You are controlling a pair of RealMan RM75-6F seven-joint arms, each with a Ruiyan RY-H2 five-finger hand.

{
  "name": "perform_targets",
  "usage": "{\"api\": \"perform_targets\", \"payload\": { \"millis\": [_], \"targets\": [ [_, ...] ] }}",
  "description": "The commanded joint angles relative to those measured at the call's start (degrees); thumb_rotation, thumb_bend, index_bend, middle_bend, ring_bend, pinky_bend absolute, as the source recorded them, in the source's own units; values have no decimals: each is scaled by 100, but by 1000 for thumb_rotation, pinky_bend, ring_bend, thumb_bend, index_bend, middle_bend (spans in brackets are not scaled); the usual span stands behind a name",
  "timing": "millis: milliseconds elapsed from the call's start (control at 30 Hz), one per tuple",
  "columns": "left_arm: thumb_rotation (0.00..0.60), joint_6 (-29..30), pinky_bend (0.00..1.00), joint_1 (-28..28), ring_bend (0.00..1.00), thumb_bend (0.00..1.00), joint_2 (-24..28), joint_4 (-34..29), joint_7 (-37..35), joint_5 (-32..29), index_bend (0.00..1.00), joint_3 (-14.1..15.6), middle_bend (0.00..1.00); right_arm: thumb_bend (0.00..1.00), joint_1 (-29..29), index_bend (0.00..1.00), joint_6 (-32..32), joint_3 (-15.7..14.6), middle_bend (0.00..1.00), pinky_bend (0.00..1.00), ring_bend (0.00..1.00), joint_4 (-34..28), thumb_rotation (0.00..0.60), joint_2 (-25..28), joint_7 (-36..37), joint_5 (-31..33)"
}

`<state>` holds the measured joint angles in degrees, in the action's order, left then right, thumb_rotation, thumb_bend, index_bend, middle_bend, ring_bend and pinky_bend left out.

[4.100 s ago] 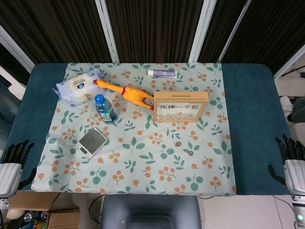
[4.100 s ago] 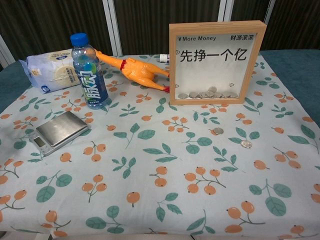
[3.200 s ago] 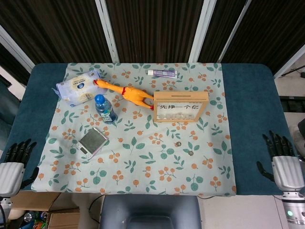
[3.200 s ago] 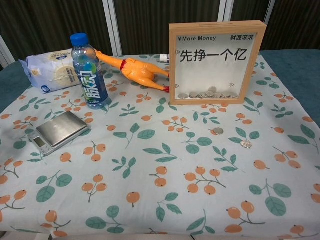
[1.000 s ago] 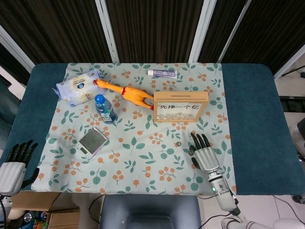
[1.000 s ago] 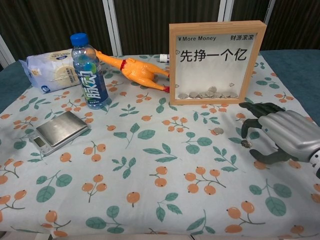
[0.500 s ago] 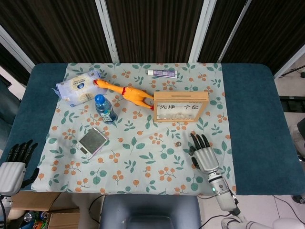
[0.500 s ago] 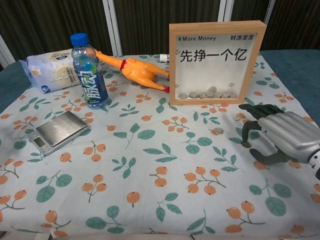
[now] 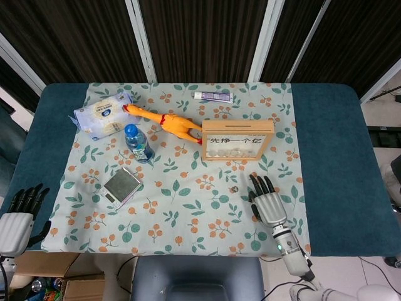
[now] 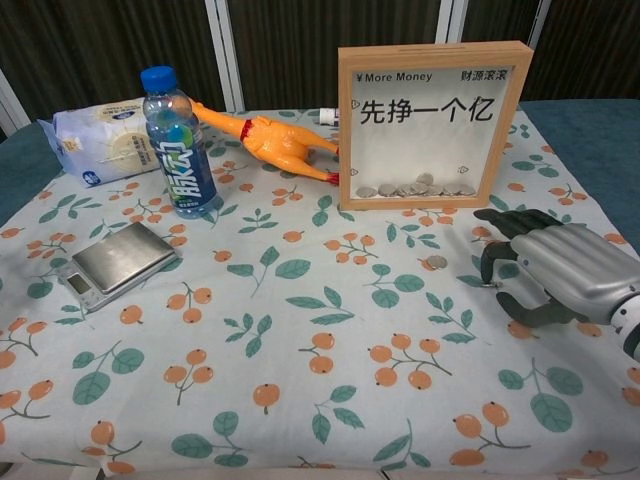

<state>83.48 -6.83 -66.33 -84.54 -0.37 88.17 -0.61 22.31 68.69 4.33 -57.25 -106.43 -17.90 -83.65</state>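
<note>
Metal right hand [image 10: 555,270] is down on the cloth right at a coin [image 10: 437,262], fingers apart and empty (left hand [image 9: 17,216] likewise). We judge this a reach for the coin. The next move needs a fine pinch, because the coin is thin.

Cloth [image 9: 188,207] pale w/ orange-berry leaf print; chicken [image 9: 169,123] yellow-orange.

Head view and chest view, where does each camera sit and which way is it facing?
Head view: high above the near edge, looking almost straight down on the whole table; shows the left robot hand off the near left corner and the right robot hand over the cloth.
Chest view: above the near edge, looking down at a slant across the table toward the wooden coin frame; shows only the right robot hand.
Shared: right robot hand, coin frame, water bottle, rubber chicken, pocket scale.
</note>
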Motion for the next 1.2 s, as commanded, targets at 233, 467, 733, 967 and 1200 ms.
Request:
{"api": "perform_targets", "payload": {
  "millis": [233, 467, 733, 967, 1200],
  "targets": [
    [600, -27, 0, -3, 0, 409, -15, 12, 1, -26, 0, 1, 0, 471, 21, 612, 47, -17, 17, 0, 0, 68, 600, -39, 27, -30],
    [600, -44, 0, -12, 0, 409, -39, 37, -17, -18, 0, 9, 0, 471, 4, 649, 167, -41, 24, 0, 0, 186, 600, -84, 75, -86],
    [600, -48, 0, -27, 0, 409, -60, 70, -54, 12, 0, 16, 0, 471, -3, 595, 251, -74, 25, 0, 0, 264, 600, -99, 164, -151],
    [600, -26, 0, -17, 0, 409, -64, 102, -119, 28, 0, 26, 0, 471, -1, 595, 400, -86, 41, 0, 0, 327, 600, -127, 306, -251],
    [600, -70, 0, -35, 0, 414, -41, 61, -149, 4, 0, 21, 0, 472, 9, 655, 421, -79, 61, 0, 0, 365, 600, -137, 345, -264]
  ]
}}
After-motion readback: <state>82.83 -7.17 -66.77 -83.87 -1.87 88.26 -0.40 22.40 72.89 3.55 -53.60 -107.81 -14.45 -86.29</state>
